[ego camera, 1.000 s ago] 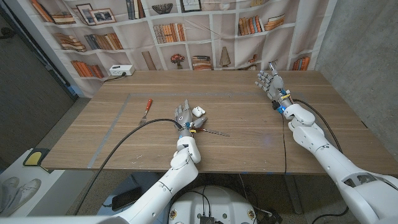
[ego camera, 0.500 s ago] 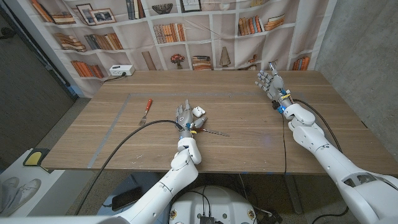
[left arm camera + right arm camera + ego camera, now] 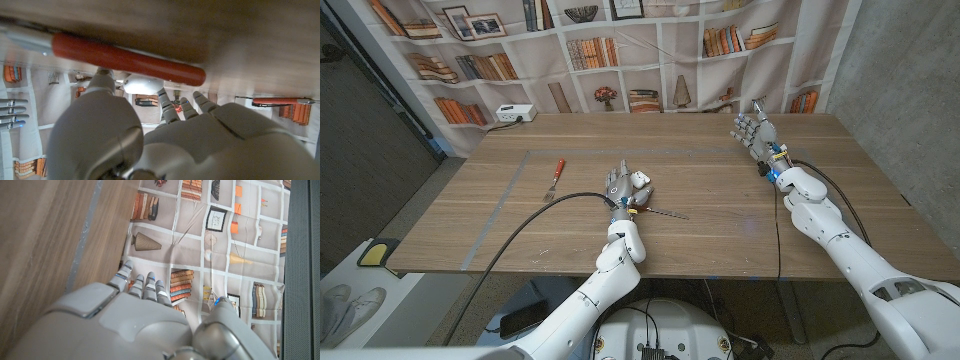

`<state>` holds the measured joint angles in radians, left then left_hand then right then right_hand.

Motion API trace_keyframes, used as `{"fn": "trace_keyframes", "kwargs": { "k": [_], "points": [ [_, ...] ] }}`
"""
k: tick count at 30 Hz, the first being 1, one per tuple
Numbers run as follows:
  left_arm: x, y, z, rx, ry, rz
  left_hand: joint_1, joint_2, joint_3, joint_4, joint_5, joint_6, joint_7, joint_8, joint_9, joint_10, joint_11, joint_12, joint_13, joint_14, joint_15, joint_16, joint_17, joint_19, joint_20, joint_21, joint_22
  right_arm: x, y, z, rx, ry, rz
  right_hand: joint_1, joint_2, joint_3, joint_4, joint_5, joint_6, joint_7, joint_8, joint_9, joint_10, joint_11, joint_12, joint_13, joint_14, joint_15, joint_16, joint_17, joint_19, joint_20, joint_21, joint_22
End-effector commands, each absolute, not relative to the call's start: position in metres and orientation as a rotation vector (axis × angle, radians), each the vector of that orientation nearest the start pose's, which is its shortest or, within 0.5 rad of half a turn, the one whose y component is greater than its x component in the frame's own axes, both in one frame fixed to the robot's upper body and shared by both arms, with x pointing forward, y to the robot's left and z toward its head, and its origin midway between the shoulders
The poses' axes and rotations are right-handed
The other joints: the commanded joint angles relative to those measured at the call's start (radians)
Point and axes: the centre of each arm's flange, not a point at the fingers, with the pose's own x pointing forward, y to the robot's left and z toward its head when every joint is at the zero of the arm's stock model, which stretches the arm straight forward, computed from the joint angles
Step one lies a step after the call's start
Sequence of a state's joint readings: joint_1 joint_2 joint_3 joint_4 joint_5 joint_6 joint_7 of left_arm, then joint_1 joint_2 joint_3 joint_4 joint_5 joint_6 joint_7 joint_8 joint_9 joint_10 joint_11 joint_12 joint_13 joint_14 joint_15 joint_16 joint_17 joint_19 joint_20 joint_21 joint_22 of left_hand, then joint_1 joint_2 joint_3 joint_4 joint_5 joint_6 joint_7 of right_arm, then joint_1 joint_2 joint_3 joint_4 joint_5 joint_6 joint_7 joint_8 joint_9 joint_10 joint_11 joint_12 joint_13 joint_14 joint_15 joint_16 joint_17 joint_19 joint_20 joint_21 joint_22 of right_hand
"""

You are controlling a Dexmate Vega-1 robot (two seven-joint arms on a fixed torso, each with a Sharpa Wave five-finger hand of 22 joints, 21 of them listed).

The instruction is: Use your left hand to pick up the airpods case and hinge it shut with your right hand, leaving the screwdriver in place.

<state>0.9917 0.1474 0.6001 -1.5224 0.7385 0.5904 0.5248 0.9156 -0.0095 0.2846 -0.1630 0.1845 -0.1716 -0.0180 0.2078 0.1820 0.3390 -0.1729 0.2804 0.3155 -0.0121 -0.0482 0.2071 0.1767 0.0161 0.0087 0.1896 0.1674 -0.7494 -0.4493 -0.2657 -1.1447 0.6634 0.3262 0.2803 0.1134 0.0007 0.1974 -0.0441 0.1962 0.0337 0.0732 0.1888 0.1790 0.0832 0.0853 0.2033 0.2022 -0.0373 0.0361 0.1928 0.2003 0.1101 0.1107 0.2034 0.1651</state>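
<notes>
The white airpods case point(image 3: 639, 181) lies on the wooden table point(image 3: 720, 200) near its middle, its lid looking raised. My left hand point(image 3: 618, 186) stands just beside it on the left, fingers spread and pointing away from me, holding nothing. In the left wrist view the case point(image 3: 142, 85) shows just past the thumb; whether they touch is unclear. A screwdriver point(image 3: 655, 210) with an orange-red handle point(image 3: 125, 60) lies close by my left wrist, its thin shaft pointing right. My right hand point(image 3: 752, 130) is at the far right of the table, fingers apart and empty.
A second red-handled tool point(image 3: 555, 178) lies to the left of my left hand, also visible as a red tool point(image 3: 280, 101) in the left wrist view. A black cable point(image 3: 520, 228) runs across the table to my left arm. A bookshelf backdrop point(image 3: 620, 50) stands behind the far edge.
My left hand has shifted slightly to the right, closer to the case. The right hand, the case and the screwdriver have not moved.
</notes>
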Motion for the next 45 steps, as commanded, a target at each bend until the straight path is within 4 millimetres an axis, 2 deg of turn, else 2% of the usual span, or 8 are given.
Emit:
{"fn": "trace_keyframes", "kwargs": {
  "k": [1,5,9,28,31,38,40,45],
  "points": [
    [0.607,0.106,-0.117,0.991,-0.403,0.431,0.025,0.006,0.013,-0.001,-0.003,-0.191,0.008,0.002,0.0,0.041,-0.007,0.01,0.002,0.022,-0.015,0.007,0.002,0.006,-0.009,0.004,0.002,0.66,-0.318,0.005,0.064,-0.671,0.299,0.001,0.008,0.0,-0.006,-0.003,-0.002,-0.001,0.005,0.004,-0.006,0.001,0.003,0.002,-0.004,-0.002,0.009,0.0,0.006,0.007,-0.004,0.005],
    [0.606,0.105,-0.117,1.011,-0.394,0.433,0.051,0.026,0.025,0.002,-0.005,-0.176,0.014,0.003,0.0,0.108,-0.033,0.043,0.016,0.067,-0.025,0.012,0.003,0.012,0.0,0.002,0.002,0.66,-0.317,0.004,0.068,-0.667,0.299,0.001,0.008,0.0,-0.007,-0.003,-0.002,-0.001,0.005,0.004,-0.007,0.002,0.002,0.002,-0.003,-0.002,0.009,0.0,0.006,0.007,-0.004,0.005],
    [0.605,0.106,-0.118,1.0,-0.408,0.434,0.075,0.04,0.031,0.002,-0.005,-0.157,0.018,0.003,0.001,0.172,-0.04,0.091,0.043,0.126,-0.044,0.016,0.004,0.02,0.006,0.001,0.002,0.658,-0.316,0.004,0.066,-0.67,0.301,0.001,0.008,0.0,-0.007,-0.003,-0.002,-0.001,0.005,0.004,-0.007,0.0,0.002,0.002,-0.003,-0.002,0.009,0.0,0.007,0.007,-0.005,0.005],
    [0.601,0.107,-0.117,0.921,-0.424,0.46,0.14,0.071,0.049,-0.004,-0.002,-0.105,0.016,0.007,0.001,0.226,-0.044,0.155,0.096,0.186,-0.055,0.01,0.006,0.05,0.022,0.003,0.001,0.651,-0.317,0.002,0.072,-0.676,0.288,0.0,0.009,0.0,-0.008,-0.003,-0.003,-0.002,0.005,0.004,-0.006,-0.003,0.003,0.002,-0.002,-0.009,0.01,0.0,0.008,0.007,-0.007,0.005],
    [0.6,0.107,-0.117,0.945,-0.451,0.474,0.147,0.074,0.049,-0.003,-0.001,-0.093,0.015,0.008,0.001,0.236,-0.044,0.165,0.104,0.196,-0.058,0.01,0.007,0.057,0.021,0.004,0.001,0.651,-0.317,0.003,0.061,-0.681,0.293,-0.001,0.009,0.0,-0.009,-0.003,-0.002,-0.003,0.004,0.004,-0.006,-0.003,0.003,0.002,-0.002,-0.009,0.01,0.0,0.008,0.007,-0.007,0.005],
    [0.597,0.107,-0.112,0.866,-0.47,0.485,0.151,0.079,0.048,0.0,-0.001,-0.082,0.014,0.007,0.001,0.245,-0.045,0.176,0.115,0.211,-0.063,0.01,0.007,0.065,0.02,0.005,0.001,0.651,-0.318,0.003,0.072,-0.676,0.293,-0.001,0.009,0.0,-0.009,-0.003,-0.003,-0.003,0.004,0.004,-0.006,-0.003,0.003,0.002,-0.002,-0.009,0.01,0.0,0.009,0.007,-0.007,0.005],
    [0.596,0.107,-0.11,0.84,-0.48,0.492,0.155,0.076,0.047,-0.001,0.0,-0.077,0.002,0.006,0.001,0.255,-0.046,0.184,0.121,0.218,-0.073,0.009,0.007,0.069,0.009,0.004,0.001,0.651,-0.319,0.003,0.067,-0.68,0.293,-0.001,0.009,0.0,-0.009,-0.003,-0.003,-0.005,0.004,0.004,-0.007,-0.003,0.002,0.002,-0.002,-0.009,0.01,0.0,0.009,0.007,-0.008,0.005],
    [0.593,0.106,-0.1,0.787,-0.523,0.497,0.157,0.07,0.044,-0.002,0.0,-0.074,-0.001,0.005,0.001,0.255,-0.046,0.186,0.124,0.212,-0.074,0.004,0.007,0.071,0.005,0.004,0.001,0.65,-0.322,0.003,0.071,-0.676,0.289,-0.002,0.009,0.0,-0.009,-0.003,-0.003,-0.005,0.004,0.004,-0.007,-0.003,0.002,0.002,-0.002,-0.008,0.01,0.0,0.009,0.008,-0.008,0.005]
  ]
}}
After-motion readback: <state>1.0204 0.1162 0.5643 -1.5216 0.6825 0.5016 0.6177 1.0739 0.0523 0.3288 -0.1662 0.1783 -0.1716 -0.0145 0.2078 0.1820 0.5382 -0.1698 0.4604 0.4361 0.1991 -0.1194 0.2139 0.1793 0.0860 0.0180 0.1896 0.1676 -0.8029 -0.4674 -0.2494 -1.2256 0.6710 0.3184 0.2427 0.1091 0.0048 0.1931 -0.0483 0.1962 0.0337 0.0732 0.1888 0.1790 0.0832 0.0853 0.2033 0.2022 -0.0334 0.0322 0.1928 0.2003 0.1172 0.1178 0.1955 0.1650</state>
